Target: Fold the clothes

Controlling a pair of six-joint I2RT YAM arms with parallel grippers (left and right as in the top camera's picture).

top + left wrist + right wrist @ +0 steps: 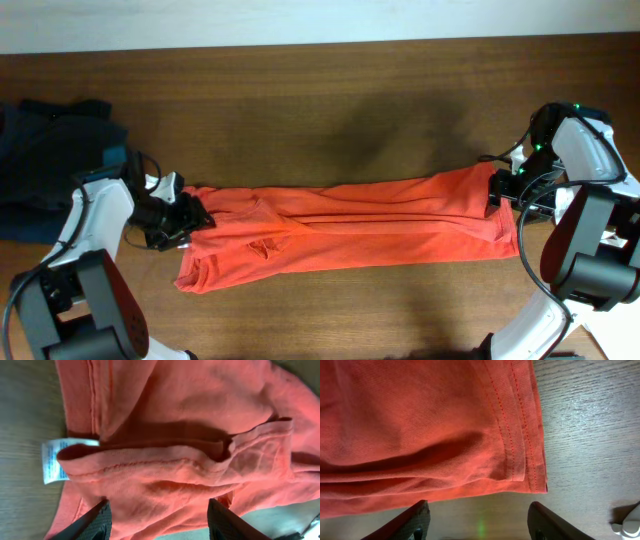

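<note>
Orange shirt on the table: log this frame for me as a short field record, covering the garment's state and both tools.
garment: orange shirt, lying as a long band across the table
left end: rumpled, white label showing
right end: stitched hem, lying flat
left tool: open, at the shirt's left end
right tool: open, at the shirt's right end
other: dark clothes piled at the table's left edge

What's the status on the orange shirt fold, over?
Left gripper open at label end, right gripper open at hem end. Orange fabric shirt lies as a long strip between them. Dark clothes pile far left, apart.
</note>
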